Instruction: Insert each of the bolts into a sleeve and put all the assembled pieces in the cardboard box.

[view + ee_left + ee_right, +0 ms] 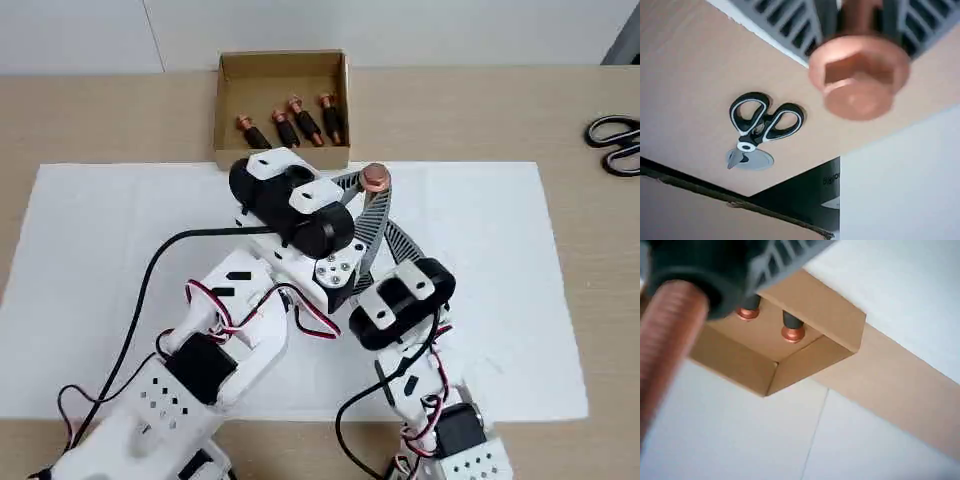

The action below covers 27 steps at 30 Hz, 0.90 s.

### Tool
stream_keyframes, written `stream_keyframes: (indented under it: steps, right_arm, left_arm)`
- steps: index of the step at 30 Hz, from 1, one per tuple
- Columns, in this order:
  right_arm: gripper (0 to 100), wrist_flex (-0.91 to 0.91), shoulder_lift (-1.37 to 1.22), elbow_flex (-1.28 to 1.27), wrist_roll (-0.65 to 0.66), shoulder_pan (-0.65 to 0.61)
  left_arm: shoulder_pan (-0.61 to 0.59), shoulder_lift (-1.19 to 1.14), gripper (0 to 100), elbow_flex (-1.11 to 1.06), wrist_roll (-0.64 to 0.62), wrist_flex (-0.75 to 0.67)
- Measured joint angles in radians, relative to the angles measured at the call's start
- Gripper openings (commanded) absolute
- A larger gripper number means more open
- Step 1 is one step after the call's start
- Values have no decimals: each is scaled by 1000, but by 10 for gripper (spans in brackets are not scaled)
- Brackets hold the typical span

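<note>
The bolt [375, 178] is copper, with a flanged hex head and a threaded shank running through a black sleeve [715, 280]. It is held in the air over the far edge of the white sheet [120, 260], just in front of the cardboard box [230, 105], where four assembled pieces [290, 125] lie. The left gripper reaches up from the near side and is clenched on the bolt under its head, while the right gripper holds the black sleeve below.
</note>
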<state>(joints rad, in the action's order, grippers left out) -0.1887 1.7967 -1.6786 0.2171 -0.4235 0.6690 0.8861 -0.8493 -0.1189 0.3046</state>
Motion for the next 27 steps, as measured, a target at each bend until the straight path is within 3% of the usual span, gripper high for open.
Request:
stream_keyframes:
  steps: [8,17,27]
  right_arm:
    - [4,0,0,0,3,0]
    - [4,0,-2,0,3,44]
    - [4,2,-5,0,-66,43]
  left_arm:
    - [0,2,7,2,0,11]
    - [2,124,7,-6,0,189]
    - [3,199,7,-158,-3,160]
